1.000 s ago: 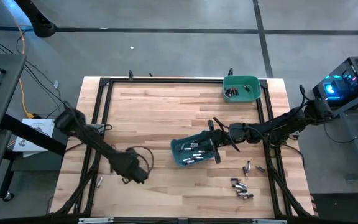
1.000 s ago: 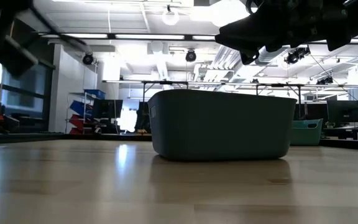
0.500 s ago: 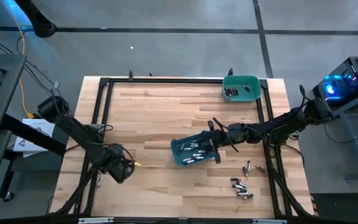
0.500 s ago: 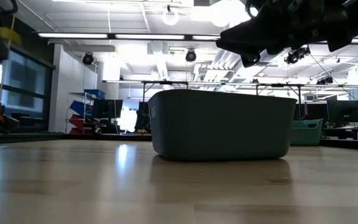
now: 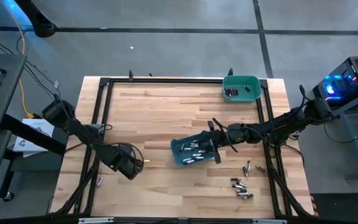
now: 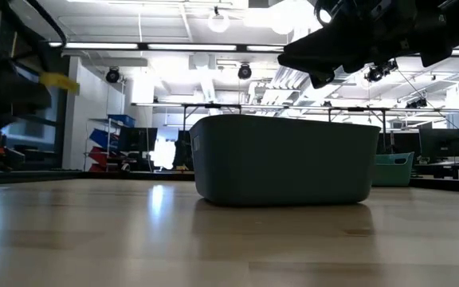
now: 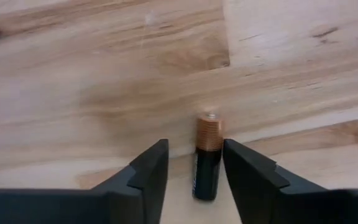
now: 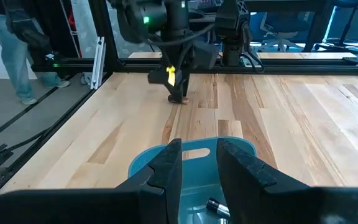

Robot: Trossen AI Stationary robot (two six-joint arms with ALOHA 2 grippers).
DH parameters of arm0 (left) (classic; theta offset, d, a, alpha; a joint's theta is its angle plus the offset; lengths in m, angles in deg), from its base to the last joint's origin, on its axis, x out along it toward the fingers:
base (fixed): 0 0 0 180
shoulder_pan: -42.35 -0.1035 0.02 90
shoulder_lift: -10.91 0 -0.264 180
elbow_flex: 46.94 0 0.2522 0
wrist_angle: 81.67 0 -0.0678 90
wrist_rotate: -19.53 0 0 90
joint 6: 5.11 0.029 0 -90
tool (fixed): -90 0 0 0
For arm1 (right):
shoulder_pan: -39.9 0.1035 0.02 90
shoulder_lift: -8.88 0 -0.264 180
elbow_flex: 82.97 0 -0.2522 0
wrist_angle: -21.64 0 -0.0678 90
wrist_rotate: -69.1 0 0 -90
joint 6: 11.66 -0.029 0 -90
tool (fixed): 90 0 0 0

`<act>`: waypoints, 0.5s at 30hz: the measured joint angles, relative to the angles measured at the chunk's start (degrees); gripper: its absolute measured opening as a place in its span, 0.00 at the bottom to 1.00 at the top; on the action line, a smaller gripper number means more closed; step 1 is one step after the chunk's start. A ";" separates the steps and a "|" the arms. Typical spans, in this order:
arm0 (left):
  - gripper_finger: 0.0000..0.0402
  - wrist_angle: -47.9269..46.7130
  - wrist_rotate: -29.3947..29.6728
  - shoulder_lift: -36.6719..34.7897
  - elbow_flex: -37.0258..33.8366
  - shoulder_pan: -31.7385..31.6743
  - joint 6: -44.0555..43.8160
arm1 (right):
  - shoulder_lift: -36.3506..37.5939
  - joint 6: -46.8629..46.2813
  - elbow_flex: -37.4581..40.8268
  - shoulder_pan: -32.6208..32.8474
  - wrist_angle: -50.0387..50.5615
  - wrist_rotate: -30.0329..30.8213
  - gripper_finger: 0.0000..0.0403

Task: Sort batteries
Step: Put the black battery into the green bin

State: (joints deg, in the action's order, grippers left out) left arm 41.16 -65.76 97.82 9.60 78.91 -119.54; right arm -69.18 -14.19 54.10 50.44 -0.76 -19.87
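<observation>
Two teal bins (image 5: 194,151) (image 5: 240,88), two claws (image 5: 137,167) (image 5: 211,145) and one table (image 5: 160,109) are showing; the batteries (image 5: 241,188) are too small to count.

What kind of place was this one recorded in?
Most likely a robotics lab or workshop. A wooden table with a black metal frame stands on a bare concrete floor, and the low view shows ceiling strip lights and rows of desks with monitors behind it.

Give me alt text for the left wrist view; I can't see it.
The left claw is closing on a battery, black with a copper-coloured end, between its two dark fingers, on the light wooden table. Nothing else is in view.
</observation>
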 joint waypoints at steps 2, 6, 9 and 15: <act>0.31 1.24 -0.19 1.37 0.02 -0.38 1.61 | 0.00 -0.02 0.00 0.00 0.01 0.00 0.23; 0.22 1.87 -0.76 2.81 0.17 -0.66 3.51 | 0.00 -0.02 0.00 0.00 0.03 0.00 0.23; 0.14 2.22 -0.81 2.81 0.17 -0.66 3.63 | 0.00 -0.02 0.00 0.00 0.15 0.00 0.23; 0.09 2.24 0.16 2.61 0.13 -0.63 4.05 | 0.00 -0.02 0.00 0.00 0.39 0.00 0.23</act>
State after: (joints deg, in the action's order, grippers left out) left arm 43.40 -65.60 100.43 9.74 78.28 -115.48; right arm -69.18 -14.21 54.10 50.44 -0.37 -19.87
